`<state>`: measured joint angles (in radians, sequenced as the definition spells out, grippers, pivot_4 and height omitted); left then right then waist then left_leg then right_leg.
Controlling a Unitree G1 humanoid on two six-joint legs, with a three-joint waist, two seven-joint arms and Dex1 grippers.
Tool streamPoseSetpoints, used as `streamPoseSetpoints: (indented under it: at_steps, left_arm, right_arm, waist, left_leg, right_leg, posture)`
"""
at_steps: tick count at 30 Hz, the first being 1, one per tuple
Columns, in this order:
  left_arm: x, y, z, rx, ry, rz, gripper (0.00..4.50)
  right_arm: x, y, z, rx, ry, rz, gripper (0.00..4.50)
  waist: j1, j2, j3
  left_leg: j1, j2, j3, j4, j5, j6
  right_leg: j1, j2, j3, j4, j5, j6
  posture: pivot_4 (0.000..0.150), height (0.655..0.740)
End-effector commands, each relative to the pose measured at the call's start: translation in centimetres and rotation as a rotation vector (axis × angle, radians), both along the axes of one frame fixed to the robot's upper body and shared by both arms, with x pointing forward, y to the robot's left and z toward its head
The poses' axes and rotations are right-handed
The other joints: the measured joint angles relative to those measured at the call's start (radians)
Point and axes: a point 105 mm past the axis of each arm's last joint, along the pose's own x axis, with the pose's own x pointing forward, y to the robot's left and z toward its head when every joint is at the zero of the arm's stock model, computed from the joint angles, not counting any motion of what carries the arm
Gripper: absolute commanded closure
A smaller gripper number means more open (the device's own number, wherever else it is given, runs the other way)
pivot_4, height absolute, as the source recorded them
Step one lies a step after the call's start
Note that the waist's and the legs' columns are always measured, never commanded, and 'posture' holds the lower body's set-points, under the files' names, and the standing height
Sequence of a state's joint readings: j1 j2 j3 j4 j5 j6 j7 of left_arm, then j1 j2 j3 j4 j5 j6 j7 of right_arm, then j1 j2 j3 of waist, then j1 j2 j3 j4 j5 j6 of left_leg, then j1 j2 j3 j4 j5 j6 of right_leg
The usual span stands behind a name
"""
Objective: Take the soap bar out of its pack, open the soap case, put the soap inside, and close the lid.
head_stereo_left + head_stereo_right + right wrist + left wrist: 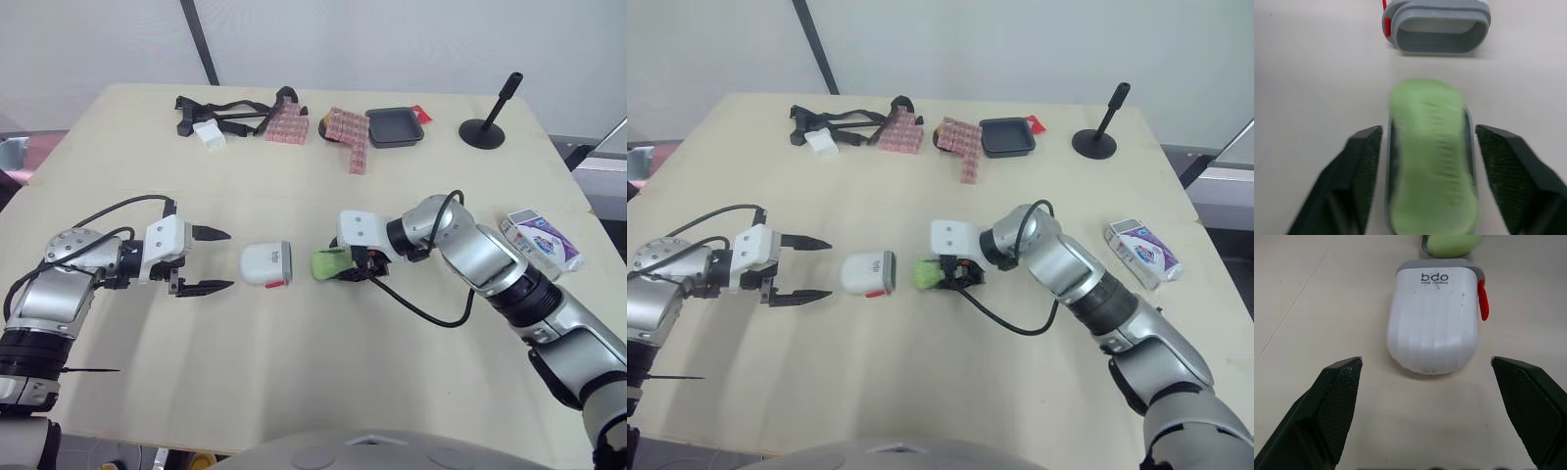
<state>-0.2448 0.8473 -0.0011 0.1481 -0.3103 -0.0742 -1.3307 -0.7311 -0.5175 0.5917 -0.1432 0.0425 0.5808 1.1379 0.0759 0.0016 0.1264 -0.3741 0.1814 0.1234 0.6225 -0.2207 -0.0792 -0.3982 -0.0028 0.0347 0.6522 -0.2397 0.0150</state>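
Between your left gripper (230,259) and right gripper (1429,129): the soap case (265,263).
Left gapes wide; right is opening around the soap (326,265).

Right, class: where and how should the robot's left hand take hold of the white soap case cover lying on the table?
Grip the white soap case cover across its two long sides, around the middle, coming in from its rounded closed end. That end faces the open left hand. The cover's mouth points away, toward the green soap. Stay behind the red tab on one side.
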Motion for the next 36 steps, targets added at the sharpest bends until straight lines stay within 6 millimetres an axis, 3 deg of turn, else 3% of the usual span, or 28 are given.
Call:
streamPoseSetpoints:
  at_steps: [1,7,11,14,17,23,29,36]
  left_arm:
    - [0.1,0.5,1.0,0.012,-0.05,0.011,0.0]
    - [0.4,0.1,1.0,0.012,-0.057,-0.001,0.0]
    - [0.8,-0.8,1.6,-0.031,-0.062,-0.015,0.0]
    - [0.8,-1.3,1.9,-0.063,-0.053,-0.03,0.0]
    - [1.1,-2.2,2.1,-0.113,-0.053,-0.039,0.0]
    - [1.2,-3.2,1.7,-0.15,-0.026,-0.058,0.0]
    - [1.3,-3.4,1.3,-0.173,-0.029,-0.048,0.0]
    - [1.5,-4.3,-0.3,-0.074,-0.012,-0.102,0.0]
  right_arm:
    - [0.1,0.3,0.9,0.01,-0.043,0.019,0.04]
    - [0.8,-0.9,2.2,0.039,-0.072,-0.043,0.04]
    - [0.1,-2.9,3.9,0.132,-0.087,-0.082,0.04]
    - [-1.0,-4.2,4.7,0.244,-0.062,-0.114,0.04]
    - [-2.0,-4.8,7.0,0.513,-0.073,-0.159,0.04]
    - [-4.1,-6.1,6.2,0.542,0.013,-0.166,0.04]
    - [-3.9,-6.2,5.7,0.546,0.017,-0.207,0.04]
    - [-3.4,-6.1,5.4,0.548,0.002,-0.234,0.04]
  waist:
    - [0.001,0.0,0.0]
    - [0.001,0.0,0.0]
    - [0.012,0.0,0.0]
    - [0.015,-0.001,0.0]
    - [0.01,0.0,0.0]
    - [0.002,-0.001,0.0]
    - [-0.002,-0.001,0.0]
    - [0.002,-0.001,0.0]
  left_leg:
    - [0.0,0.0,0.0,0.0,0.0,0.0]
    - [0.0,0.0,0.0,0.0,0.0,0.0]
    - [0.0,0.0,0.0,0.0,0.0,0.0]
    - [-0.001,0.0,0.0,0.0,0.0,0.0]
    - [0.0,0.0,0.0,0.0,0.0,0.0]
    - [0.001,0.0,0.001,0.0,0.0,0.0]
    - [0.001,0.0,0.001,0.0,0.0,0.0]
    - [0.001,0.0,0.0,0.0,0.0,0.0]
  right_leg:
    - [0.0,0.0,0.0,0.0,0.0,0.0]
    - [0.0,0.0,0.0,0.0,0.0,0.0]
    - [0.0,0.0,0.0,0.0,0.0,0.0]
    - [0.0,0.0,0.0,-0.001,0.0,0.0]
    - [0.0,0.0,0.0,-0.001,0.0,0.0]
    - [0.001,0.0,0.001,-0.003,0.0,0.0]
    - [0.001,0.0,0.002,-0.003,0.0,0.0]
    - [0.001,0.0,0.001,-0.003,0.0,0.0]
  posture:
    - [0.15,0.74]
    - [0.15,0.74]
    - [0.15,0.74]
    - [0.15,0.74]
    - [0.15,0.74]
    - [0.15,0.74]
    - [0.15,0.74]
    - [0.15,0.74]
